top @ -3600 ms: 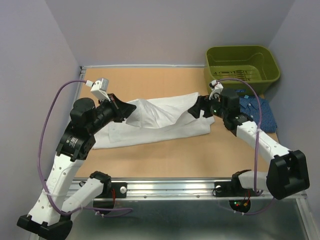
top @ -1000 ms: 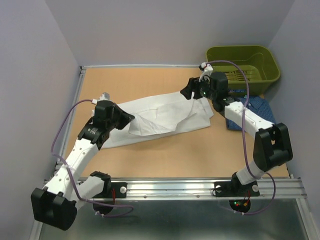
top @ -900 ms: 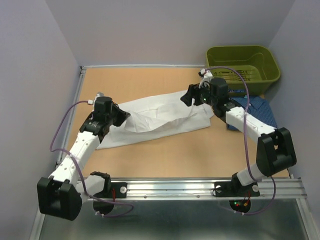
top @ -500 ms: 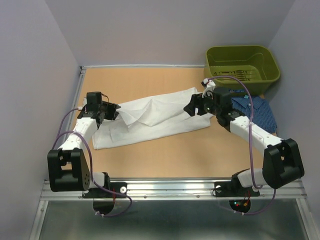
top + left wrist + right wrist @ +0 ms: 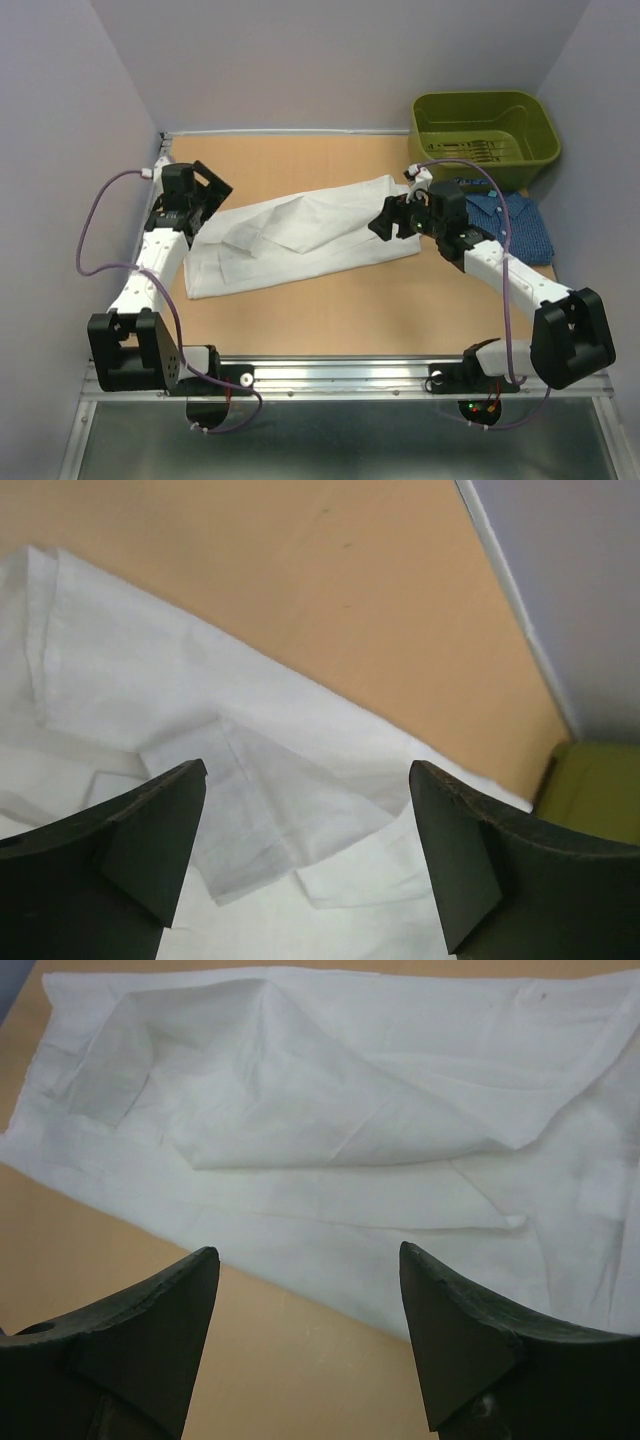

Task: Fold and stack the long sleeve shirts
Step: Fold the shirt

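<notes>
2 open, empty sets of jaws flank the white shirt [image 5: 300, 235], its long axis running between them.

An olive-green bin [image 5: 535, 160] sits at the tan table's [image 5: 330, 300] far right corner.

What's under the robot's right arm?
A dark blue shirt lies on the table there, near the green bin. The arm covers its left edge, so that part is hidden.
</notes>
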Robot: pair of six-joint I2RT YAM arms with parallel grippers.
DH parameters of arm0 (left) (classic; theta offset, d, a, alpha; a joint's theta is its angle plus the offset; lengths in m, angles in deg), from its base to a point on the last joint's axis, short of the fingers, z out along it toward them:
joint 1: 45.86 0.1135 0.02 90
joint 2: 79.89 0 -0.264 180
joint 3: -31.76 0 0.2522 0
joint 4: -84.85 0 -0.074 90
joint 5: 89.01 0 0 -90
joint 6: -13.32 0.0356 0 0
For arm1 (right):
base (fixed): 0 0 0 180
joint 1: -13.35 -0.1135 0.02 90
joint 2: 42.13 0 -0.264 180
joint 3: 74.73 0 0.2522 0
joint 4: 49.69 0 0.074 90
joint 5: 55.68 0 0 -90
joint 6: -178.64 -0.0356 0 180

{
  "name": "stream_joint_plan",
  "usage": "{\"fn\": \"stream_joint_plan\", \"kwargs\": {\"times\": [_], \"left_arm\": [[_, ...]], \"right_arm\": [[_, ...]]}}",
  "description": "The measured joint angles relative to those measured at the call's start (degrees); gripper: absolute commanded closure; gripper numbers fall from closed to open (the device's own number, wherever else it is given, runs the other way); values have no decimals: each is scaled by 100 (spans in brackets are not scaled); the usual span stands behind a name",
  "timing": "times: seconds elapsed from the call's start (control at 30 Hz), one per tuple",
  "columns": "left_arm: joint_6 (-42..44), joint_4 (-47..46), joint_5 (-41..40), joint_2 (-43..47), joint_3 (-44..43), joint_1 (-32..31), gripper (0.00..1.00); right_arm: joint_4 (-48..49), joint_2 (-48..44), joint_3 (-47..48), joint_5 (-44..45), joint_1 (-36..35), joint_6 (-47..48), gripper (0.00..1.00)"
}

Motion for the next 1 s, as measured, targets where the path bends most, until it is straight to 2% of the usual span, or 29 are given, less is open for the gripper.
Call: {"fn": "stream_joint_plan", "kwargs": {"times": [0.13,0.27,0.43,0.7,0.83,0.87,0.93,0.97,1.0], "left_arm": [[1609,11,-479,400,52,-1152,6],[2566,-42,-872,656,448,-2166,9],[3200,-39,-1563,487,852,-2675,11],[3672,-170,-2476,-588,872,-3226,24],[3696,-164,-2673,-918,868,-3381,39],[3703,-146,-2756,-997,837,-3403,50],[3705,-81,-2922,-1113,737,-3434,60],[3694,-33,-3016,-1185,647,-3436,70],[3694,-13,-3088,-1211,592,-3436,76]], "right_arm": [[-22,-11,-98,-79,-4,-7,22],[-61,-11,-144,-157,-11,-22,21],[-74,-11,-153,-225,-37,-26,21],[-90,-37,-398,-264,-37,-44,21],[-96,-37,-420,-269,-37,-44,21],[-96,-37,-420,-269,-37,-44,21],[-98,-37,-420,-269,-37,-44,21],[-98,-37,-420,-269,-37,-44,21],[-98,-37,-420,-269,-37,-44,21]]}}
